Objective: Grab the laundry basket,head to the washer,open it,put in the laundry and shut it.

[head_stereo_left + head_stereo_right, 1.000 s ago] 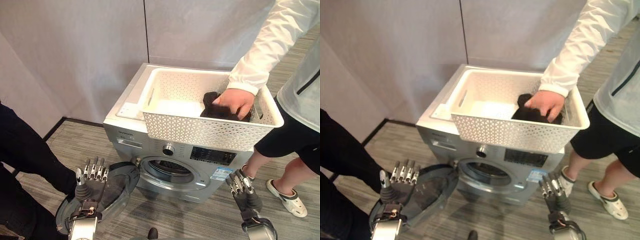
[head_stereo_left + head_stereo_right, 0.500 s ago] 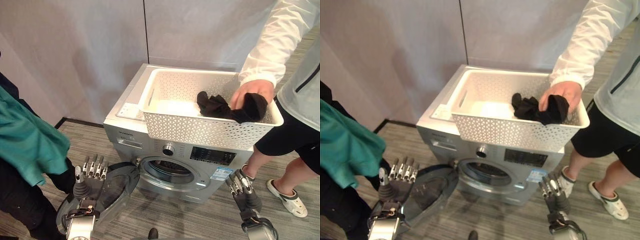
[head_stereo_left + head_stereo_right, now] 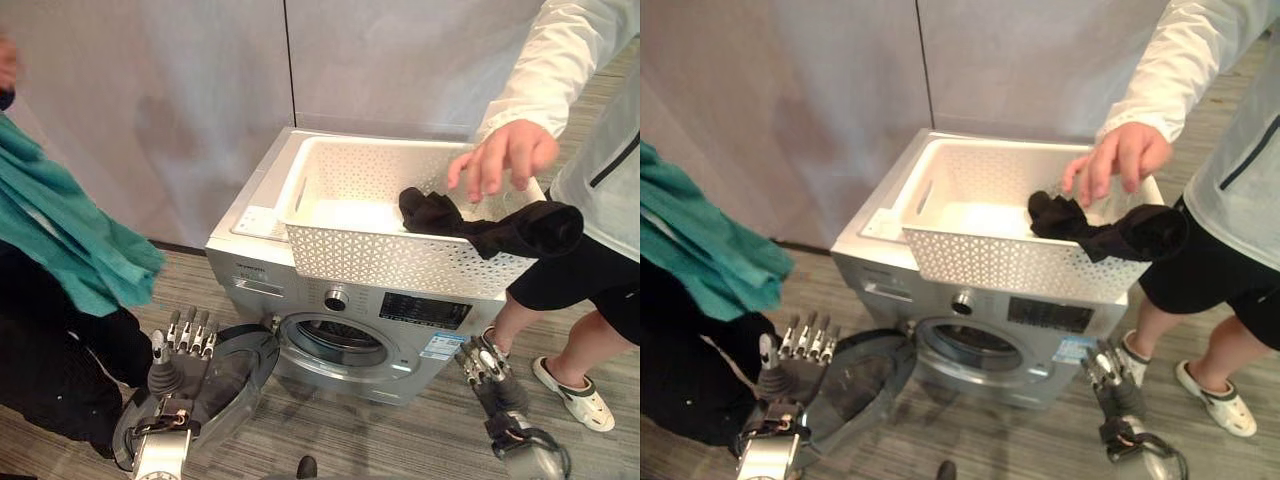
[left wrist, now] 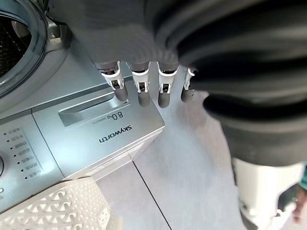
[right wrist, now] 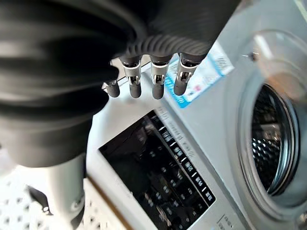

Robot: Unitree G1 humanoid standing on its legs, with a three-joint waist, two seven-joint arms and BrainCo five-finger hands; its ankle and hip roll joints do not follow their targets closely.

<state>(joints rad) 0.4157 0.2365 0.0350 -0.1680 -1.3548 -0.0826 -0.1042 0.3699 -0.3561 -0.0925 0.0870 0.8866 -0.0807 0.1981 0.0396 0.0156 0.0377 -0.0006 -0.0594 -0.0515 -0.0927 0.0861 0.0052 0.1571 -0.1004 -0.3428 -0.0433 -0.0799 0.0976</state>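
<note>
Room: grey panel walls [image 3: 200,90] are standing behind the washer; grey wood-look floor [image 3: 400,440] is running under it.
Washer [image 3: 270,270]: landmark, silver front-loader; its door [image 3: 225,385] is hanging open to the left, so the drum is ready for loading.
Basket [image 3: 400,260]: white, sitting on top of the washer, probably for easy reach.
Person, right of washer: a hand [image 3: 500,155] is hovering over the basket.
Person, left of washer: holding up teal cloth [image 3: 70,240].
Laundry [image 3: 480,225]: dark garment draping over the basket's right rim, not yet in the drum.
Left hand [image 3: 180,360]: hanging before the door, fingers straight, spread, empty.
Right hand [image 3: 490,375]: low, right of the opening, fingers straight, empty.
</note>
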